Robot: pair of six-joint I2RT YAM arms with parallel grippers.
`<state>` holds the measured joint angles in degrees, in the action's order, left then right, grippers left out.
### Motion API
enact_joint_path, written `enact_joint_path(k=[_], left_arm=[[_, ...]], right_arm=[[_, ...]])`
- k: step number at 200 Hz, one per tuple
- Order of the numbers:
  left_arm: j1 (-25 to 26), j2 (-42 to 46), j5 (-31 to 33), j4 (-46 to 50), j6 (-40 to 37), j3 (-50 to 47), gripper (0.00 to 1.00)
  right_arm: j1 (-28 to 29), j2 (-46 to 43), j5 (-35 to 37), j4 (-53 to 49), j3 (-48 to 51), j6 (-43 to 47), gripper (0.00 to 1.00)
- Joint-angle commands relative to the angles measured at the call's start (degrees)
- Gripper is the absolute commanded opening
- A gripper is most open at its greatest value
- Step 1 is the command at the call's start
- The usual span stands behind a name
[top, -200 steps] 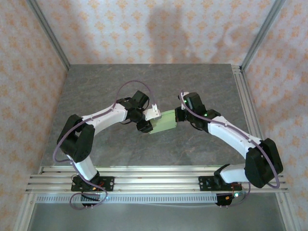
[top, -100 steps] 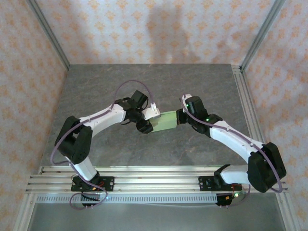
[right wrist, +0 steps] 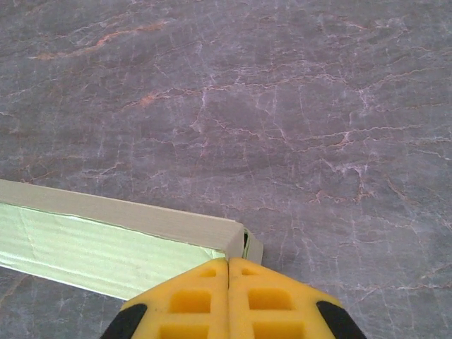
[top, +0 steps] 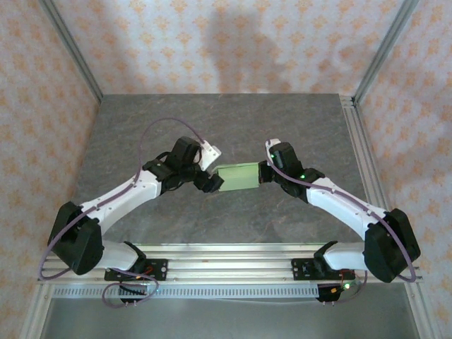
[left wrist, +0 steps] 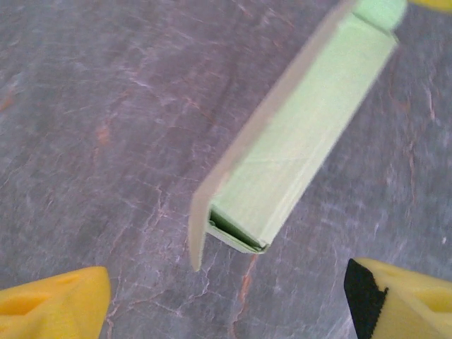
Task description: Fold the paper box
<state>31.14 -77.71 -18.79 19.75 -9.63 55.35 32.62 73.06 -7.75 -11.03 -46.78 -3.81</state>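
Listing one paper box point(top: 239, 176), we note pale green card in a flat rectangular form, set lengthwise between the two arms near the middle of the grey veined surface point(top: 212, 120). From above, the left fingers point(top: 210, 182) sit just beside the box's left end, and the right fingers point(top: 263, 171) meet its right end. In the left wrist view the box point(left wrist: 296, 141) runs diagonally away from the camera. Its near end is open and shows a dark hollow, and one long side panel stands out past that end. The yellow fingertips point(left wrist: 53, 304) of the left arm stand wide apart at either lower corner, with nothing between them and clear of the card. In the right wrist view the right fingers point(right wrist: 227, 296) are pressed fully together at the corner of the box point(right wrist: 106, 244), and we judge them to be pinching the thin card there. We cannot tell whether the box rests on the surface or hangs above it.
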Motion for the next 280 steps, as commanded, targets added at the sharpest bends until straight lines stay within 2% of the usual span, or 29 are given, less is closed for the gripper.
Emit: enact_joint_path(k=[1, 19, 43, 77, 134, 197, 280], left_arm=[[0.80, 1.46, 6.09, 2.41, 10.63, 1.74, 0.80], [0.84, 1.82, 5.80, 5.07, 11.48, 2.71, 0.73], [1.08, 0.59, 4.85, 6.94, 12.35, 4.36, 0.70], [1.56, -2.45, 4.78, 7.78, 12.05, 6.84, 0.48], [1.61, -5.51, 5.15, 8.33, 11.48, 9.19, 0.42], [1.56, -7.26, 7.29, 8.83, 11.57, 11.45, 0.41], [0.96, -13.88, 12.98, 13.64, 11.33, 18.34, 0.36]], right_arm=[[0.44, -0.73, 2.09, -1.82, -2.00, -0.13, 0.00], [0.54, -0.81, 2.16, -1.82, -1.99, -0.55, 0.00], [0.51, -0.20, 2.55, -3.27, -3.18, -1.31, 0.00], [0.49, 0.42, 2.87, -4.51, -4.28, -1.81, 0.00], [0.52, 1.02, 2.33, -5.06, -4.63, -2.16, 0.00], [0.51, 3.06, 2.54, -5.32, -5.48, -2.60, 0.00], [0.46, 5.56, 2.76, -6.73, -7.38, -3.39, 0.00]])
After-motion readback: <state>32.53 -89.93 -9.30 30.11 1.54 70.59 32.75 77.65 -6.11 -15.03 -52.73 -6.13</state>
